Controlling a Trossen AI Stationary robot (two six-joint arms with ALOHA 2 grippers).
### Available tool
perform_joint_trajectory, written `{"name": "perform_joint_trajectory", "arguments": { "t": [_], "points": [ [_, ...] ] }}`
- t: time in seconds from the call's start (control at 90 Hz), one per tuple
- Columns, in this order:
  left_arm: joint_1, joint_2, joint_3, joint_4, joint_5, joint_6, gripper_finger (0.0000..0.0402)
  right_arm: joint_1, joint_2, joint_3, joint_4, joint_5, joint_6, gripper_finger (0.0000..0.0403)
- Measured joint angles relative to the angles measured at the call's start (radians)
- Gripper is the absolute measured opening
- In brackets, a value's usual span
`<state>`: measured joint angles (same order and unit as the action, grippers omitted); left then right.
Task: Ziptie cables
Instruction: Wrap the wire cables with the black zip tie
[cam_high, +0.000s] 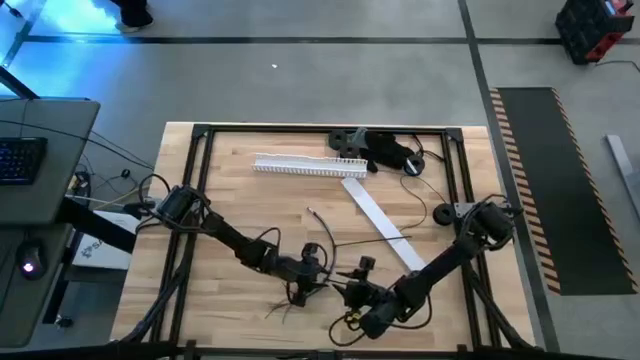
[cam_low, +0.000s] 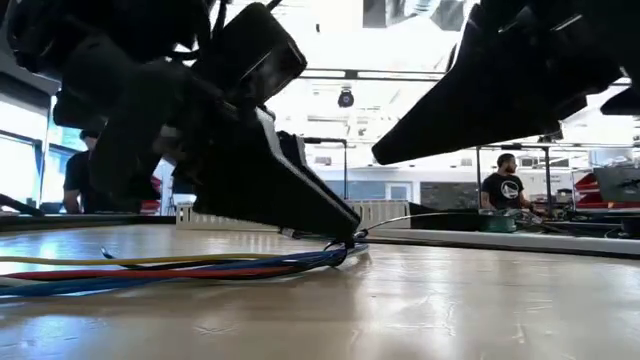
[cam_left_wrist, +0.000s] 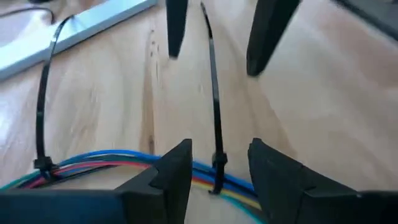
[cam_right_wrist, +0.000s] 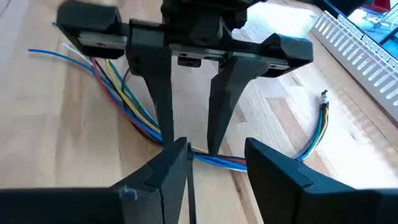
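Note:
The cables (cam_left_wrist: 118, 158) are a bundle of thin coloured wires lying on the wooden table near its front edge (cam_high: 292, 298). A black ziptie (cam_left_wrist: 214, 106) loops around the bundle, and its tail runs away over the wood. A second black ziptie (cam_left_wrist: 42, 112) sits farther along the bundle. My left gripper (cam_left_wrist: 221, 144) is open, pointing down, one finger on each side of the first ziptie's loop. My right gripper (cam_right_wrist: 216, 144) faces it from the other side of the bundle. It is open, and the ziptie's tail passes between its fingers (cam_left_wrist: 176, 31) untouched. My left gripper's fingertips (cam_right_wrist: 165, 134) come down right at the cable bundle, one on each side of the ziptie's loop. I cannot tell whether they touch the wires.
A white slotted strip (cam_high: 305, 166) and a flat white strip (cam_high: 375, 215) lie at the middle and back of the table. A black gadget (cam_high: 385, 150) with a thin cord sits at the far edge. A black frame (cam_high: 200, 180) borders the table. People stand in the room behind (cam_low: 503, 185).

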<state>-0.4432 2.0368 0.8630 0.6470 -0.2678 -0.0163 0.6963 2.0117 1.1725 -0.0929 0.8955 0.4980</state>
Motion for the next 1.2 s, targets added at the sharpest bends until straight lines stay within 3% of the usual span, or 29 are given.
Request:
{"name": "perform_joint_trajectory", "arguments": {
  "t": [0.233, 0.467, 0.7, 0.922, 1.2],
  "points": [
    [-0.004, 0.066, 0.064, -0.024, -0.014, 0.030, 0.0129, -0.002, 0.000, 0.000, 0.000, 0.000, 0.003, 0.0145],
    [-0.008, 0.058, 0.096, -0.102, -0.040, 0.036, 0.0078, -0.002, 0.000, 0.000, -0.006, -0.016, 0.045, 0.0145],
    [-0.010, 0.058, 0.096, -0.103, -0.047, 0.021, 0.0028, -0.014, 0.010, -0.018, 0.026, -0.239, 0.121, 0.0145],
    [-0.010, 0.058, 0.096, -0.104, -0.053, 0.020, 0.0021, -0.021, 0.066, -0.041, 0.043, -0.149, 0.205, 0.0145],
    [-0.010, 0.058, 0.096, -0.104, -0.050, 0.019, 0.0026, -0.034, 0.126, -0.040, 0.123, -0.145, 0.074, 0.0128]
  ]
}}
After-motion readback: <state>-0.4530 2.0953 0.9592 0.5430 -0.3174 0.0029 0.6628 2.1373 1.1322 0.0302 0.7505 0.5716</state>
